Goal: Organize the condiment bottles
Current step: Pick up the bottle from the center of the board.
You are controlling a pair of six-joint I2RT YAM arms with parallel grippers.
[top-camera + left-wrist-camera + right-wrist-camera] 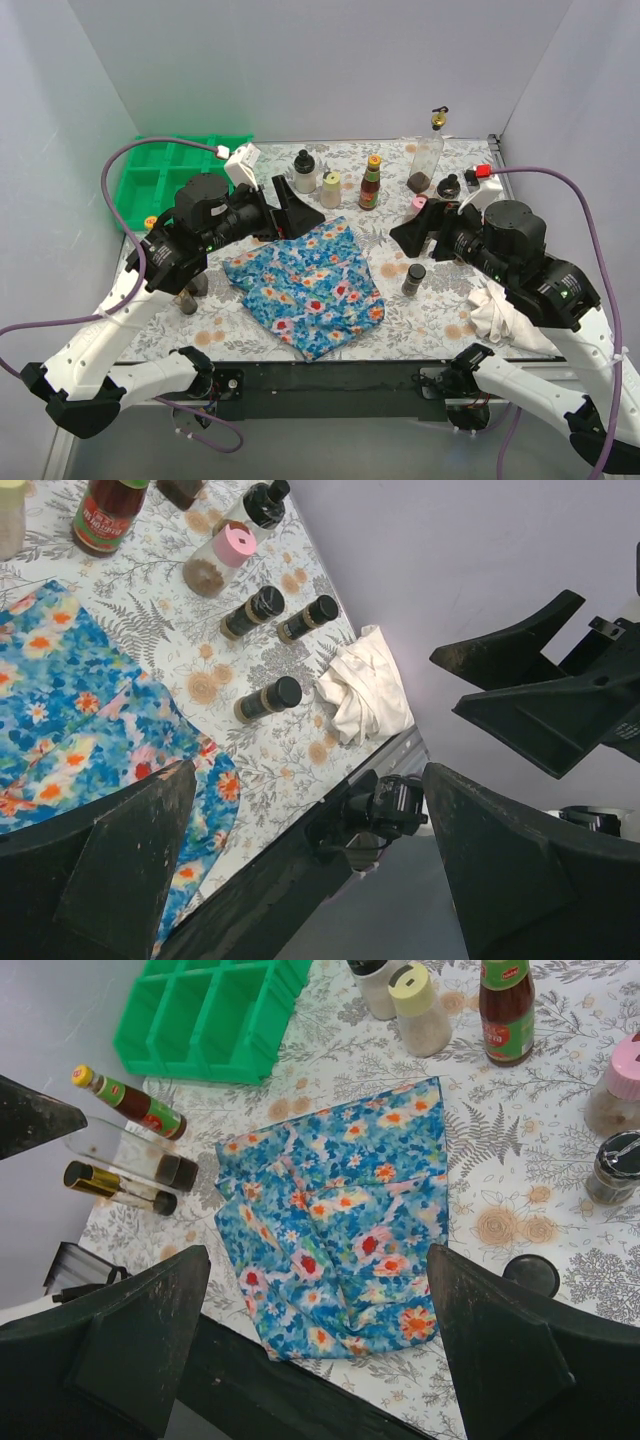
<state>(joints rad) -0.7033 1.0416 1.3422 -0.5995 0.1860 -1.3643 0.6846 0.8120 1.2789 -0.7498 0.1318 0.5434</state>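
The green plastic compartment tray (165,180) sits in the back left corner of the floral-patterned table (440,305). Near its front edge, the right wrist view shows three slim bottles standing upright close together: a yellow-capped bottle with a green and red label (130,1103), a clear bottle with a dark end (125,1152) and a gold-coloured bottle (112,1185).

The left gripper (297,212) hangs above the table beside the back left of the crumpled blue floral cloth (310,285). Its fingers (120,870) are spread wide with nothing between them.

Behind the cloth stand a white black-capped bottle (304,172), a cream shaker (331,189) and a red-labelled yellow-capped sauce bottle (371,183), near one another in a row. Further right, at the back, is a tall clear gold-topped bottle (425,160). A pink-lidded jar (420,203) and a dark black-capped jar (449,186) stand in front of it. Another dark black-capped jar (413,279) stands alone, just right of the cloth.

The right gripper (420,230) hovers just in front of the pink-lidded jar. Its fingers (500,1350) are also wide apart and empty.

A crumpled white cloth (500,312) lies at the front right, partly under the right arm.
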